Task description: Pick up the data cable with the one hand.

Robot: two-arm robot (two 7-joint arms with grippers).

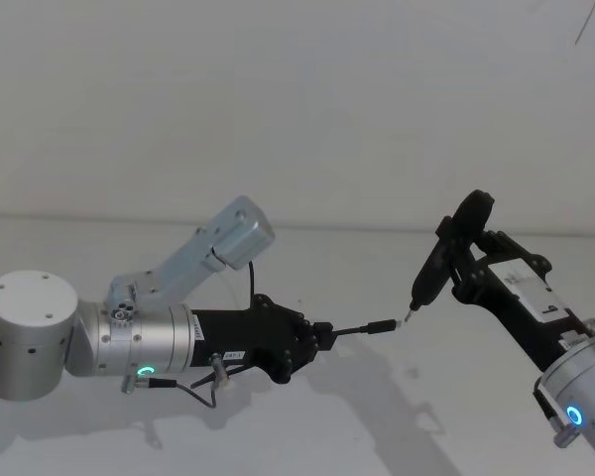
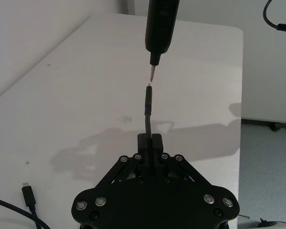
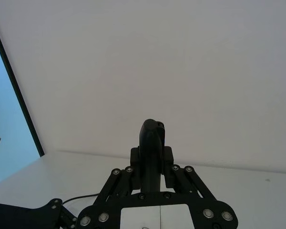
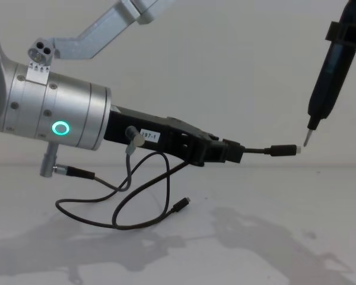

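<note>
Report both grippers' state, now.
Left gripper: shut on the data cable, plug end sticking out.
Right gripper: shut on the pen-shaped tool.

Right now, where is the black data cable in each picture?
Head view: the data cable sticks out of the left hand, middle of the picture.
Left wrist view: its plug points at the pen tool.
Right wrist view: I cannot tell it for sure.
Chest view: cable loops down to the table.
Shared landmark: the pen tool.
</note>
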